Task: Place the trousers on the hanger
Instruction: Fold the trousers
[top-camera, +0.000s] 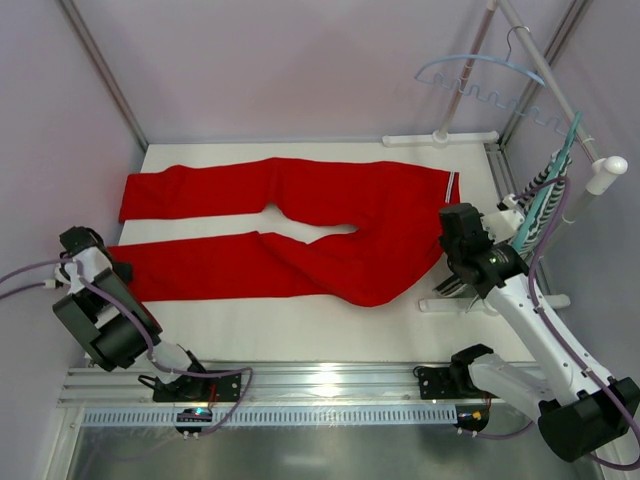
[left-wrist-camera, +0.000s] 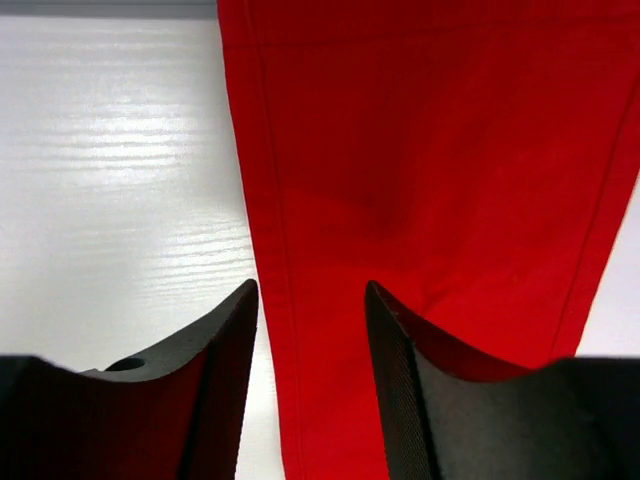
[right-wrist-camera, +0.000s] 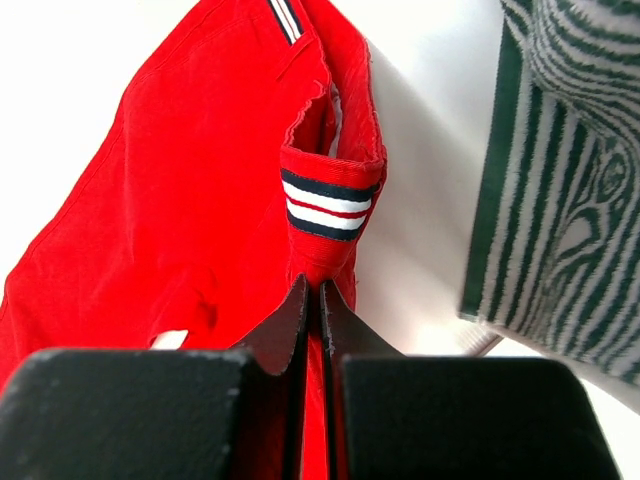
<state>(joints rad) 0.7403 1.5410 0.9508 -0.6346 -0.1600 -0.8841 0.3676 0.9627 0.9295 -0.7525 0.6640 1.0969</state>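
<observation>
The red trousers' legs lie flat on the white table, running left, waistband with striped trim held up off it at the right. My right gripper (top-camera: 458, 240) is shut on the waistband just below the striped trim (right-wrist-camera: 330, 203), the cloth pinched between its fingers (right-wrist-camera: 313, 300). My left gripper (top-camera: 95, 262) is open at the end of the near leg; its jaws straddle the leg's edge (left-wrist-camera: 310, 330) just above the cloth. The pale blue hanger (top-camera: 480, 75) hangs on the rack at the back right.
A green-and-white striped garment (top-camera: 545, 190) on a teal hanger hangs at the right by the rack's white post (top-camera: 608, 170); it also shows in the right wrist view (right-wrist-camera: 570, 180). The rack's white base (top-camera: 440, 138) sits at the table's back. A metal rail (top-camera: 300, 385) runs along the near edge.
</observation>
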